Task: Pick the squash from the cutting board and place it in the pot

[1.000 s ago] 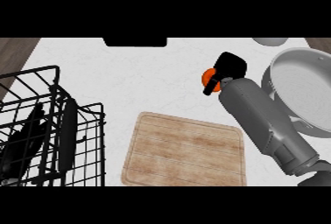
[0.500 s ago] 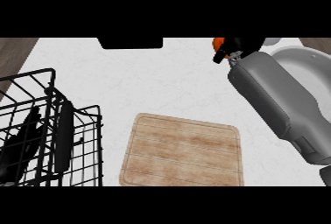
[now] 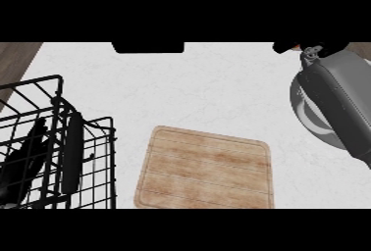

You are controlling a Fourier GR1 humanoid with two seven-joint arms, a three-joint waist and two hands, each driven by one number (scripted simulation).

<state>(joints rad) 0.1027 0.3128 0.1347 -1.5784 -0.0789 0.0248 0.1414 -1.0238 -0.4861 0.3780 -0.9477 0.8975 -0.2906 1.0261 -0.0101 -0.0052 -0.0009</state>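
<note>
My right hand [image 3: 308, 46] shows only as a black sliver at the far right of the view's top edge, cut off there, so I cannot tell how it is shaped. A small fleck of orange [image 3: 296, 48] sits against it at the edge; it could be the squash, but too little shows for me to be sure, and I cannot tell if I have hold of it. My grey right forearm [image 3: 337, 95] runs down from the hand to the right border and lies across the pot [image 3: 308, 117], whose pale grey rim and inside peek out to the left of the arm. Nothing shows inside the part of the pot I can see.

Left of the pot, near the lower middle of the white desk [image 3: 181, 83], lies the wooden cutting board [image 3: 206, 169], flat, with its top bare. It is well apart from the pot and from my arm.

Further left stands a black wire rack [image 3: 54, 147] at the desk's left side, with my black left hand showing through its wires. At the far edge of the desk, top middle, there is a dark rectangular shape [image 3: 148, 47]. My left hand shows at the lower left, behind the rack's wires.
</note>
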